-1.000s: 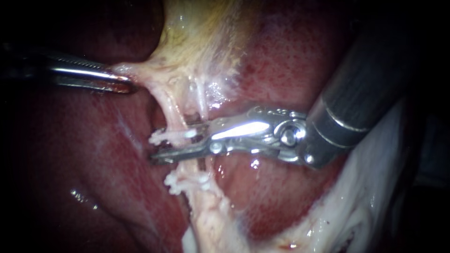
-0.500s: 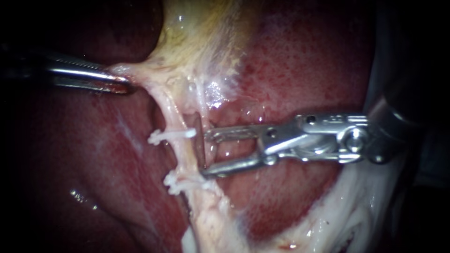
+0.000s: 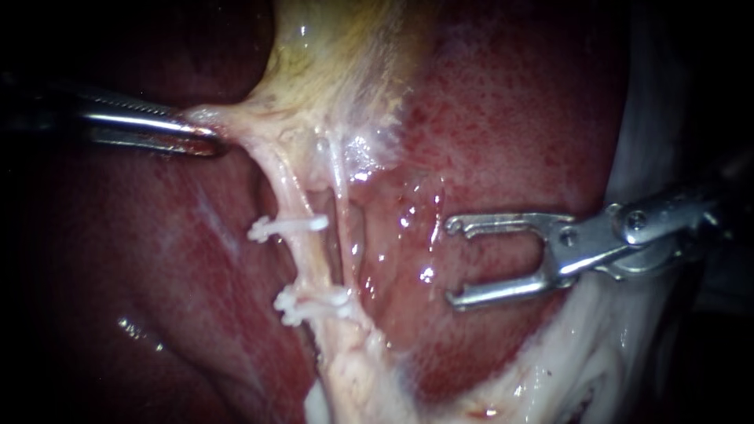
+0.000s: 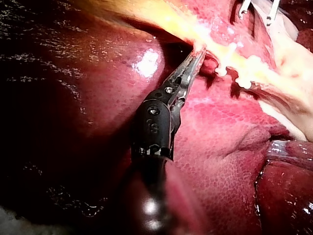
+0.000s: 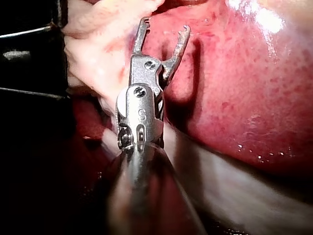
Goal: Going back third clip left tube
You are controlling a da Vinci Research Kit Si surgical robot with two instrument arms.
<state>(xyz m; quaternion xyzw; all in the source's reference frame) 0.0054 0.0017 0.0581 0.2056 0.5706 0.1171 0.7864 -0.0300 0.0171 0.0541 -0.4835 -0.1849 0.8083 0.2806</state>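
Observation:
The pale left tube (image 3: 302, 251) runs down from the yellowish gallbladder (image 3: 338, 71) and carries three white clips, an upper clip (image 3: 287, 228) and two lower clips close together. A thinner strand (image 3: 343, 228) lies just to its right. My left instrument (image 3: 208, 140) is shut on pale tissue at the gallbladder's base and pulls it leftward; the left wrist view shows the same grip of my left instrument (image 4: 194, 58). My right instrument (image 3: 453, 262) stands over the liver, well right of the tubes, with its jaws open and empty. The right wrist view shows my right instrument (image 5: 164, 27) the same way.
Red liver (image 3: 503, 118) fills the field behind and right of the tubes. More liver (image 3: 157, 259) lies to their left. A white fatty fold (image 3: 597, 353) borders the lower right. Wet glints sit on the liver between the tubes and my right instrument.
My right instrument has drawn back to the right, off the left tube at the upper clip, with its jaws now wide apart. The left instrument has kept its hold.

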